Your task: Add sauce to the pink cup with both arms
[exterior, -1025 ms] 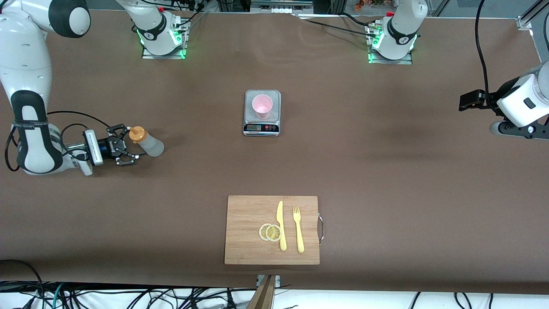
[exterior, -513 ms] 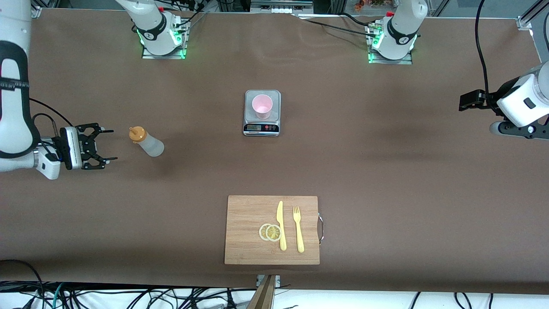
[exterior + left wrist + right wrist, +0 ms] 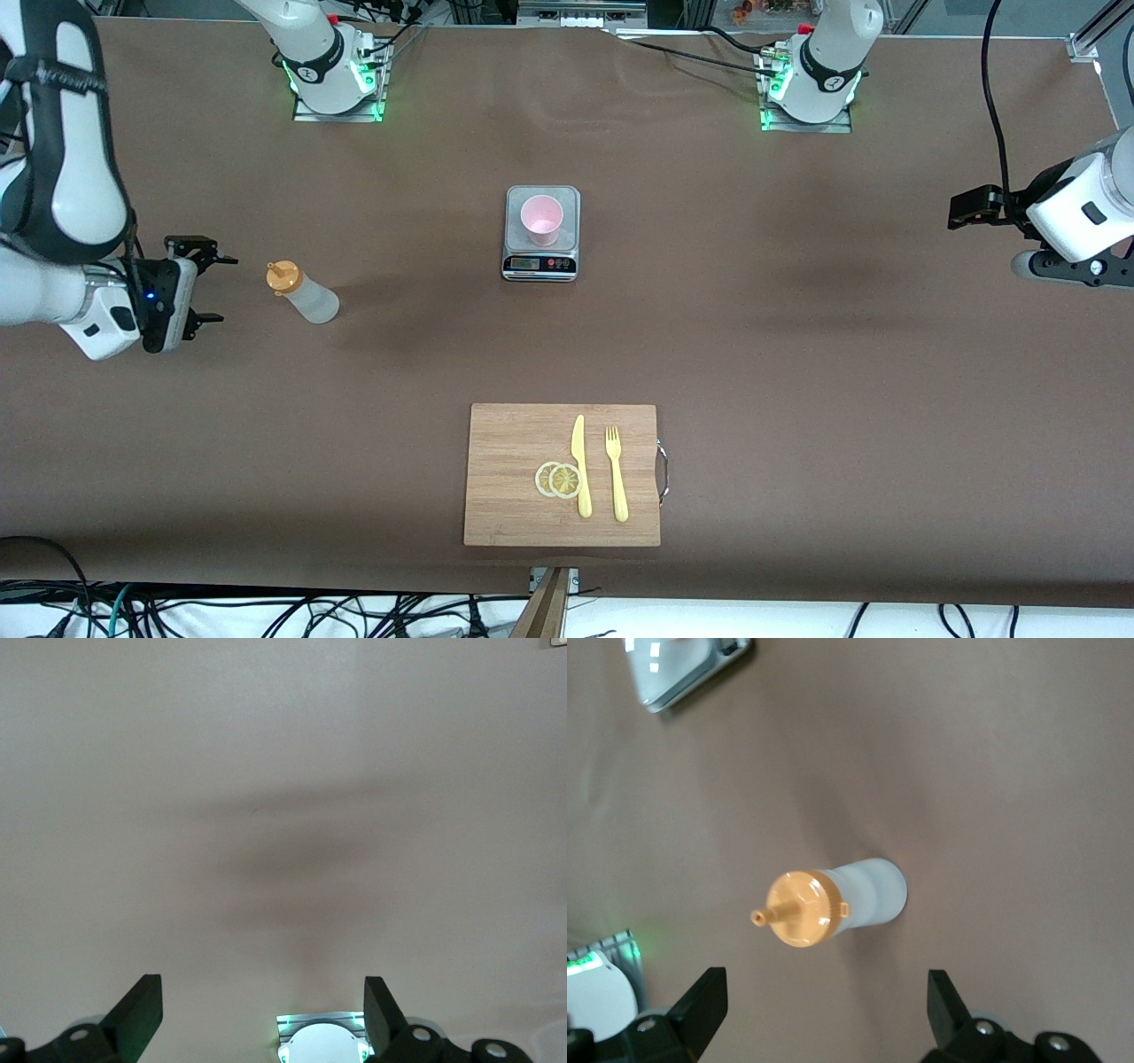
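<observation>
sauce bottle (image 3: 302, 293) stands on the counter (image 3: 797, 354), well apart from the pink cup (image 3: 541, 219) on the scale (image 3: 541, 233). right gripper (image 3: 205, 291) beside the bottle and left gripper (image 3: 264, 1010), waiting, both spread their fingers on nothing; start or finish, either fits.

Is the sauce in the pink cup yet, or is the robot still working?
Whether sauce went in can't be seen. The cup sits on the scale. The bottle stands alone on the table, the right hand open beside it. The left hand waits, open.
</observation>
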You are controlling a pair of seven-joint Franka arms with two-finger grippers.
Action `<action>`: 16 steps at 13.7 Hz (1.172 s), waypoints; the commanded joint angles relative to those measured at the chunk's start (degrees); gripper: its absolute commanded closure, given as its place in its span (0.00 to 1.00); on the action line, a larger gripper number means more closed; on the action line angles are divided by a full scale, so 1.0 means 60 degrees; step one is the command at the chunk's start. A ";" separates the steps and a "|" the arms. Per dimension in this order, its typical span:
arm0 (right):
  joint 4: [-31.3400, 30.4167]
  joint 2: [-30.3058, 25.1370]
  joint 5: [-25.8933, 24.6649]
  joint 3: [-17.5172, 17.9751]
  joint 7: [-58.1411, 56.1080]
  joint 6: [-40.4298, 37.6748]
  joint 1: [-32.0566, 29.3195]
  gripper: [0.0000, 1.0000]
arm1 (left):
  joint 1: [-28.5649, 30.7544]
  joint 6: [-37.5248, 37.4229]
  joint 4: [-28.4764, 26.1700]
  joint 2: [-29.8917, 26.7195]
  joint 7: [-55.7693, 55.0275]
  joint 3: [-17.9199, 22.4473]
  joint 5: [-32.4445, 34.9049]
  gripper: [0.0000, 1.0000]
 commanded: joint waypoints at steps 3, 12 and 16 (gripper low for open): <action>-0.0458 -0.1018 -0.1465 0.0745 0.4657 0.0239 0.0287 0.00 | 0.0016 -0.0079 0.0054 -0.0037 0.0248 -0.0026 0.0284 0.00; -0.0429 -0.1999 -0.2360 0.0894 1.0861 0.0268 0.0258 0.00 | -0.0028 -0.0079 0.0054 -0.0037 0.0248 -0.0026 0.0270 0.00; -0.0400 -0.2804 -0.2713 0.0865 1.2616 0.0166 0.0112 0.00 | -0.0014 -0.0079 0.0054 -0.0037 0.0248 -0.0026 0.0270 0.00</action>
